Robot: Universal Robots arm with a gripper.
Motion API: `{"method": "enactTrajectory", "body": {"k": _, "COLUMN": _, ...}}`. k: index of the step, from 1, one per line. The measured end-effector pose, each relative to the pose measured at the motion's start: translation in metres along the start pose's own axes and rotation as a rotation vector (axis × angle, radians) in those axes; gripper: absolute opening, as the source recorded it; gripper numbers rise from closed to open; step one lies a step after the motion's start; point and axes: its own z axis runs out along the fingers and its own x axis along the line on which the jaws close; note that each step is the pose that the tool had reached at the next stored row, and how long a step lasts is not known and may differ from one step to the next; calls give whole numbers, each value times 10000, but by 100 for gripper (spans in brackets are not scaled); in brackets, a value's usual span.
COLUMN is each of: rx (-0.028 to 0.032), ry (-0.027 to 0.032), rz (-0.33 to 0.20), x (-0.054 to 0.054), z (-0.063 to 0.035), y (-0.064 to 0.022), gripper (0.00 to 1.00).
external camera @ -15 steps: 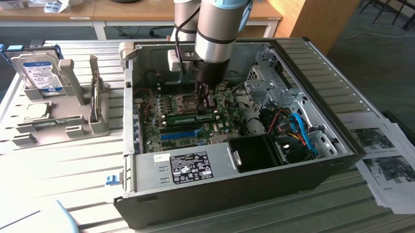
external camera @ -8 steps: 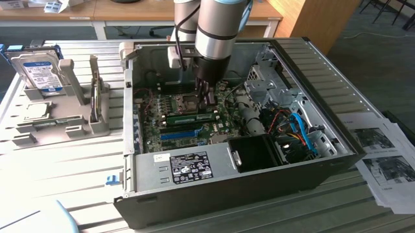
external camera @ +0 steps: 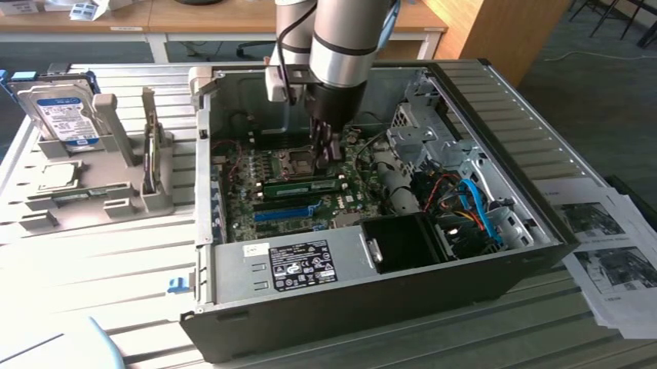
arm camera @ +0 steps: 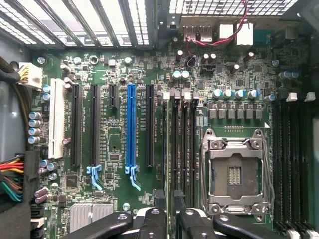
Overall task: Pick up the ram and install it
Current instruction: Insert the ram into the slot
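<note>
Green, thin ram stands slotted on the motherboard; black metal pincer nearby, prongs apart, empty.

Green ram, black slot

Top of arm is cut by the exterior view's upper edge; printed sheets run off the exterior view's right edge, their print too small to read, same for the label on the case. Tip of the gripper is down among the board parts, so contact with the ram can't be told, nor how deep the ram sits. In the wrist view the gripper body and the coloured wire bundle are cut by the picture's edge.
</note>
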Motion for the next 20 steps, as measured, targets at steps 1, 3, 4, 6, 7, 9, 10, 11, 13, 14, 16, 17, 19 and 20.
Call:
{"method": "enactTrajectory", "body": {"k": 1, "rx": 0, "ry": -1, "rz": 0, "x": 0, "z": -10, "y": 1, "gripper": 18}}
{"method": "enactTrajectory", "body": {"k": 3, "rx": 0, "ry": -1, "rz": 0, "x": 0, "z": -35, "y": 2, "gripper": 18}}
{"method": "enactTrajectory", "body": {"k": 4, "rx": 0, "ry": -1, "rz": 0, "x": 0, "z": -48, "y": 3, "gripper": 18}}
{"method": "enactTrajectory", "body": {"k": 6, "rx": 0, "ry": -1, "rz": 0, "x": 0, "z": -76, "y": 4, "gripper": 18}}
{"method": "enactTrajectory", "body": {"k": 7, "rx": 0, "ry": -1, "rz": 0, "x": 0, "z": -89, "y": 5, "gripper": 18}}
{"method": "enactTrajectory", "body": {"k": 9, "rx": 0, "ry": -1, "rz": 0, "x": 0, "z": -119, "y": 6, "gripper": 18}}
{"method": "enactTrajectory", "body": {"k": 10, "rx": 0, "ry": -1, "rz": 0, "x": 0, "z": -133, "y": 7, "gripper": 18}}
{"method": "enactTrajectory", "body": {"k": 11, "rx": 0, "ry": -1, "rz": 0, "x": 0, "z": -149, "y": 8, "gripper": 18}}
{"method": "enactTrajectory", "body": {"k": 13, "rx": 0, "ry": 0, "rz": 0, "x": 0, "z": -177, "y": 9, "gripper": 18}}
{"method": "enactTrajectory", "body": {"k": 14, "rx": 0, "ry": 0, "rz": 0, "x": 0, "z": -190, "y": 10, "gripper": 18}}
{"method": "enactTrajectory", "body": {"k": 16, "rx": 0, "ry": -1, "rz": 0, "x": 0, "z": -218, "y": 11, "gripper": 18}}
{"method": "enactTrajectory", "body": {"k": 17, "rx": 0, "ry": -1, "rz": 0, "x": 0, "z": -235, "y": 12, "gripper": 18}}
{"method": "enactTrajectory", "body": {"k": 19, "rx": 0, "ry": 0, "rz": 0, "x": 0, "z": -266, "y": 14, "gripper": 18}}
{"method": "enactTrajectory", "body": {"k": 20, "rx": 1, "ry": -1, "rz": 0, "x": 0, "z": -280, "y": 14, "gripper": 18}}
